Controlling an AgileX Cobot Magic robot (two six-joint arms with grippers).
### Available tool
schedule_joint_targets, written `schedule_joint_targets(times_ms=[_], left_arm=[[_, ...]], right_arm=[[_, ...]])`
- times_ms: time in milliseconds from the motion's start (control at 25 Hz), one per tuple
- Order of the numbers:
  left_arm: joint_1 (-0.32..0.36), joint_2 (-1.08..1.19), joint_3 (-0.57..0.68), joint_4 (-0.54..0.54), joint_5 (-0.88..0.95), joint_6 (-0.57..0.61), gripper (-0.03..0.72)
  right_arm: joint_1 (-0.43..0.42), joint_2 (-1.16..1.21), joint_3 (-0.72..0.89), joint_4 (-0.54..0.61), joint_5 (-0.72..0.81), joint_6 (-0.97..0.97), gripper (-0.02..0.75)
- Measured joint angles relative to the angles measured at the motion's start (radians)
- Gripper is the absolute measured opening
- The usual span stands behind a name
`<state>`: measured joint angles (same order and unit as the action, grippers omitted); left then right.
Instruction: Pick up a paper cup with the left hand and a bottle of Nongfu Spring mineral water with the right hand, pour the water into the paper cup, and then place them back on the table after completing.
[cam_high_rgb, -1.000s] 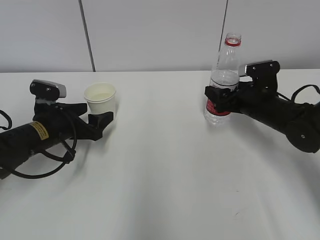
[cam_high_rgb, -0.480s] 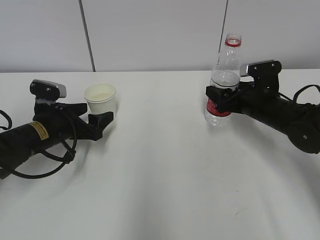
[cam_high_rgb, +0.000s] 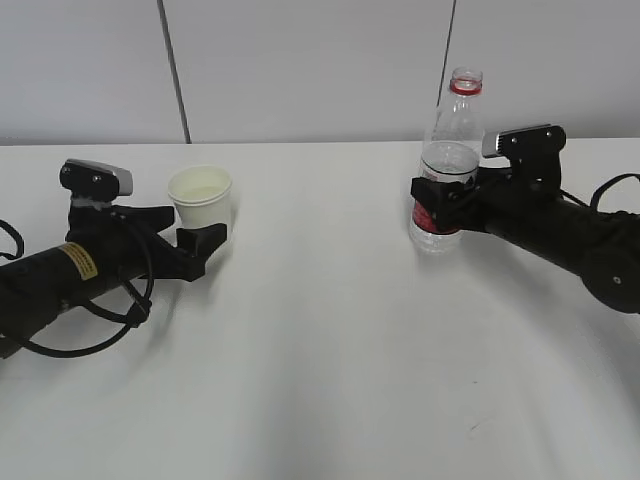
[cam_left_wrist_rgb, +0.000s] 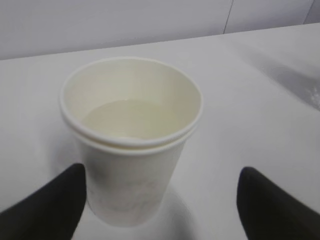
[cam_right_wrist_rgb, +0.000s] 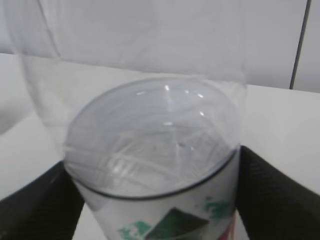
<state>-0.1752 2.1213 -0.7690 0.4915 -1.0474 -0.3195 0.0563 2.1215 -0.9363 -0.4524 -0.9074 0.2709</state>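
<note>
The big white table (cam_high_rgb: 320, 370) fills most of the scene, with a grey wall behind it.

The left hand (cam_high_rgb: 205, 240) lies low on the left side of the table. It is a black arm with a yellow sticker (cam_high_rgb: 79, 262). Its claw is wide open. The paper cup (cam_high_rgb: 201, 199) stands upright on the table between the two fingers. In the left wrist view, one dark finger (cam_left_wrist_rgb: 47, 210) is right by the cup's side and may just touch it, while the other finger (cam_left_wrist_rgb: 275, 205) is well away from the cup (cam_left_wrist_rgb: 131, 140). The claw does not squeeze the cup. There is water (cam_left_wrist_rgb: 131, 119) in the cup, about halfway up.

The right hand (cam_high_rgb: 440, 200) reaches in from the right side. Its fingers sit on both sides of the bottle (cam_high_rgb: 446, 160), around the red label. In the right wrist view the fingers are just beside the bottle (cam_right_wrist_rgb: 155, 175), and it is hard to tell if they press on it. The bottle stands upright on the table. It has no cap, and a red ring (cam_high_rgb: 465, 86) goes around its neck. Some water is left in its lower part.
</note>
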Motion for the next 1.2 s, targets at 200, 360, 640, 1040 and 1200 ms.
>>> schedule_joint_targets(times_ms=[200,360,640,1040,1200], left_arm=[[0.000,0.000,0.000,0.000,0.000,0.000,0.564],[0.000,0.000,0.000,0.000,0.000,0.000,0.564],[0.000,0.000,0.000,0.000,0.000,0.000,0.564],[0.000,0.000,0.000,0.001,0.000,0.000,0.564],[0.000,0.000,0.000,0.001,0.000,0.000,0.564]], right_arm=[[0.000,-0.031,0.040,-0.001,-0.002,0.000,0.660],[0.000,-0.056,0.073,0.001,-0.013,0.001,0.660],[0.000,-0.075,0.118,0.036,-0.023,0.001,0.660],[0.000,-0.100,0.197,0.038,-0.029,-0.002,0.659],[0.000,-0.147,0.242,0.043,-0.029,-0.022,0.659]])
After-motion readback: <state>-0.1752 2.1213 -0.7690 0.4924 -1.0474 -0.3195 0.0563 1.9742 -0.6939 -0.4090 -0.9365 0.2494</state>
